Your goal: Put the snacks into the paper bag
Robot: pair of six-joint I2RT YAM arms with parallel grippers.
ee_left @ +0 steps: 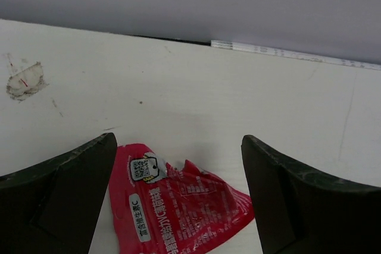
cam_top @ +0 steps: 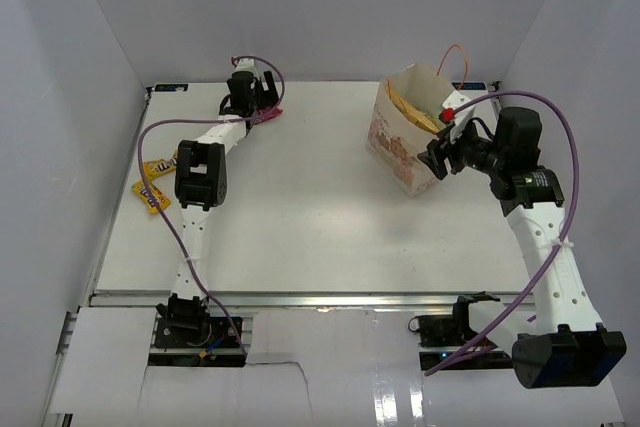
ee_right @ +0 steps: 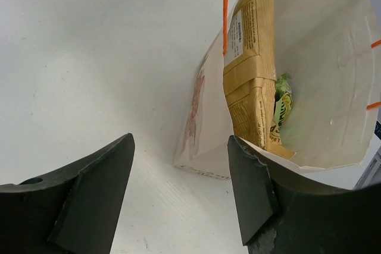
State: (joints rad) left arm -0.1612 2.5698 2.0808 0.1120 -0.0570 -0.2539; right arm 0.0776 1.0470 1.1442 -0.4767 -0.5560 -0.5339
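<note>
Left gripper (cam_top: 252, 97) is at the far left of the white table (cam_top: 320, 207), jaws wide apart and gripping nothing. Left wrist view: gripper (ee_left: 178, 141) hangs over the crumpled pink-red foil packet (ee_left: 178, 206), which lies flat on the table (ee_left: 238, 99). Its upper edge sits between the two fingers. I can't tell whether either finger touches it. In the top view the packet (cam_top: 270, 115) shows as a pink sliver just beside the gripper. There's a chipped patch (ee_left: 24, 81) in the table surface off to the left.

Right gripper (cam_top: 435, 159) is at the far right, against the near side of the upright cream paper bag with pinkish print (cam_top: 395, 142). Right wrist view: gripper (ee_right: 180, 141) has its jaws parted with nothing between them. One finger is over bare table (ee_right: 89, 46), the other at the bag's rim. The bag (ee_right: 202, 123) stands open-mouthed, with thin orange-red cord handles (ee_right: 226, 10) at the top.

Inside the bag: large flat tan chip bag (ee_right: 253, 69) standing on edge against the near wall, small green packet (ee_right: 283, 105) tucked beside it lower down. The chip bag (cam_top: 410, 107) also shows in the bag mouth from above.

Outside the bag: two yellow M&M's packets (cam_top: 155, 182) at the table's left edge, close together and well apart from the bag.
</note>
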